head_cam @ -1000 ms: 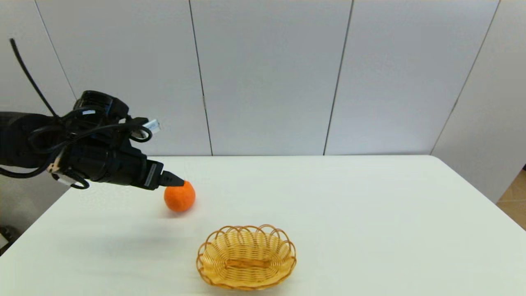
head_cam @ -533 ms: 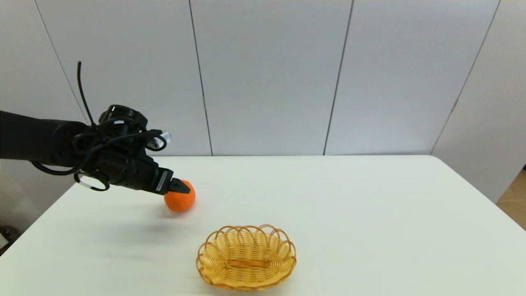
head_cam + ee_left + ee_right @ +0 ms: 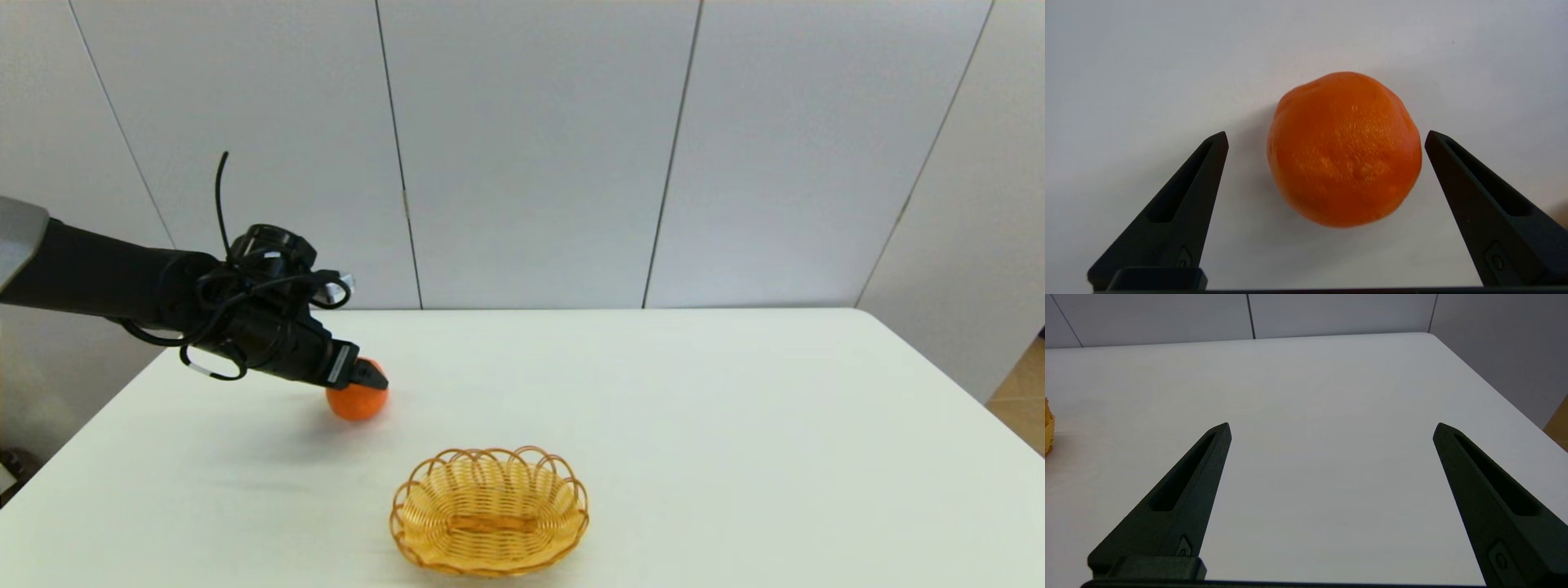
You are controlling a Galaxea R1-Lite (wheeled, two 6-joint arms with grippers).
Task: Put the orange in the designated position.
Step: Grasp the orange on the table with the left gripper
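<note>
L gripper (image 3: 1325, 139) sits spread wide right over the orange (image 3: 357, 400), a gap showing each side betw fingers (image 3: 1180, 204) and fruit, nothing else crowding it on the table (image 3: 735, 392). Basket (image 3: 488, 510) stands apart from the orange toward the near edge, bare white top betw them, so there's a free lane across, and the basket's rim is the only thing in the way. R gripper (image 3: 1331, 428) held open over bare table on the right side, basket edge (image 3: 1048, 426) just peeking in at the side of its view.
</note>
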